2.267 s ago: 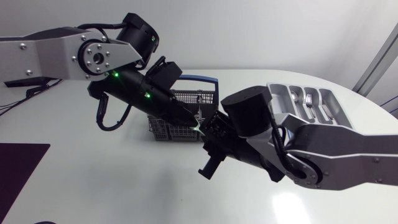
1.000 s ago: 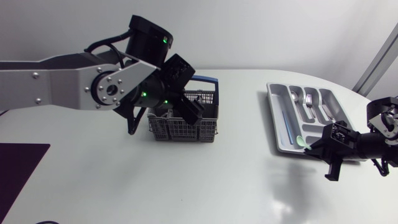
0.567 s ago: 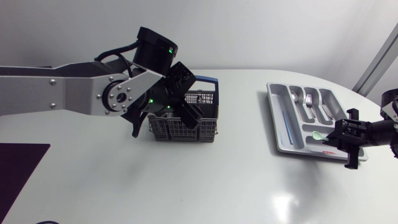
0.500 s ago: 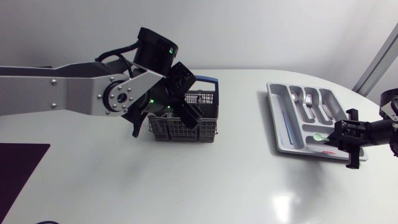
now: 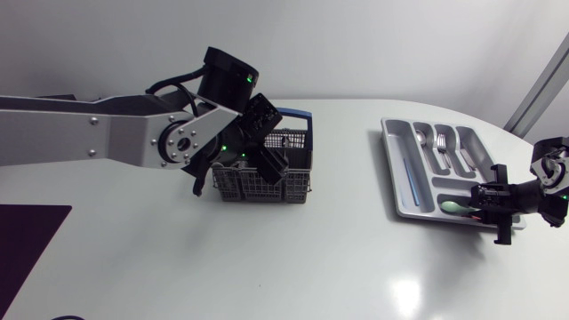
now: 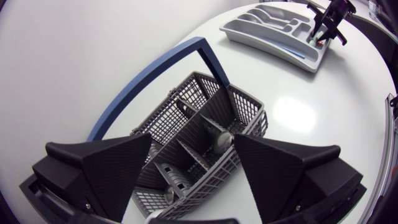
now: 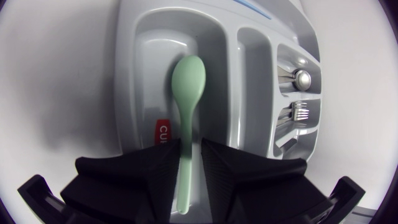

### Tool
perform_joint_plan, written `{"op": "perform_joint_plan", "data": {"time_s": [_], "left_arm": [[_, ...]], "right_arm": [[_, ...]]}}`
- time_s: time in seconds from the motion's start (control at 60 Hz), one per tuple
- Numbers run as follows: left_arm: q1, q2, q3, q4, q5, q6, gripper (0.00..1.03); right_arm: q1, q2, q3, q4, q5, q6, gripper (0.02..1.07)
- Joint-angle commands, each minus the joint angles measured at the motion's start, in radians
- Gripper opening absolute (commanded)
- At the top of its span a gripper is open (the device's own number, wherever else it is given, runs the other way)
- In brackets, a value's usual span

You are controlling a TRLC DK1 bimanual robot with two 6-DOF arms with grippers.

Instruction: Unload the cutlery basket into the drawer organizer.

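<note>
A grey mesh cutlery basket (image 5: 263, 180) with a blue handle stands mid-table, with metal cutlery ends (image 6: 221, 140) showing inside. My left gripper (image 5: 268, 142) hangs open just above it, and the basket (image 6: 202, 115) lies between its wide-apart fingers (image 6: 124, 165). The grey drawer organizer (image 5: 392, 169) lies at the right. A green spoon (image 5: 453, 205) rests in its near compartment. My right gripper (image 5: 484, 197) is at the organizer's near end. The spoon (image 7: 188, 81) has its handle between the right gripper's (image 7: 190, 144) slightly parted fingers.
Metal forks and spoons (image 5: 442, 142) fill the organizer's smaller compartments (image 7: 298, 93), and a thin blue piece (image 5: 409, 178) lies in the long one. A dark mat (image 5: 27, 240) sits at the table's near left corner. The table edge runs close behind the organizer.
My right gripper carried the green spoon over the organizer and lowered it into the compartment, then its fingers parted a little. My left arm shifted slightly right over the basket.
</note>
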Motion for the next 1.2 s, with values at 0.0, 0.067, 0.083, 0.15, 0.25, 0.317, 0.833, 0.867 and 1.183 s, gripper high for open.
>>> {"op": "perform_joint_plan", "data": {"time_s": [0.0, 0.067, 0.083, 0.15, 0.25, 0.317, 0.833, 0.867, 1.183], "left_arm": [[-0.006, 0.016, -0.017, 0.022, -0.016, 0.028, 0.93], [-0.004, 0.02, -0.015, 0.026, -0.021, 0.034, 0.93], [-0.006, 0.021, -0.015, 0.028, -0.024, 0.035, 0.93], [-0.009, 0.024, -0.014, 0.036, -0.038, 0.044, 0.93], [-0.013, 0.032, -0.009, 0.036, -0.044, 0.049, 0.93], [-0.016, 0.043, -0.001, 0.034, -0.047, 0.048, 0.93], [-0.09, 0.219, 0.301, -0.264, -0.128, -0.086, 0.87], [-0.091, 0.23, 0.321, -0.285, -0.128, -0.098, 0.84], [-0.119, 0.286, 0.428, -0.454, -0.162, -0.181, 0.77]], "right_arm": [[-0.008, -0.016, -0.019, 0.037, 0.003, -0.035, 0.54], [-0.011, -0.044, -0.022, 0.034, 0.001, -0.029, 0.59], [-0.011, -0.054, -0.022, 0.031, 0.001, -0.023, 0.6], [-0.013, -0.097, -0.022, 0.023, -0.006, 0.014, 0.67], [-0.01, -0.171, 0.001, -0.075, -0.029, 0.126, 0.78], [0.007, -0.208, 0.033, -0.187, -0.031, 0.223, 0.87], [0.277, -0.541, -0.099, -0.45, -0.086, 0.732, 0.95], [0.3, -0.557, -0.1, -0.471, -0.091, 0.763, 0.95], [0.604, -0.639, -0.114, -0.549, -0.112, 1.073, 0.95]]}}
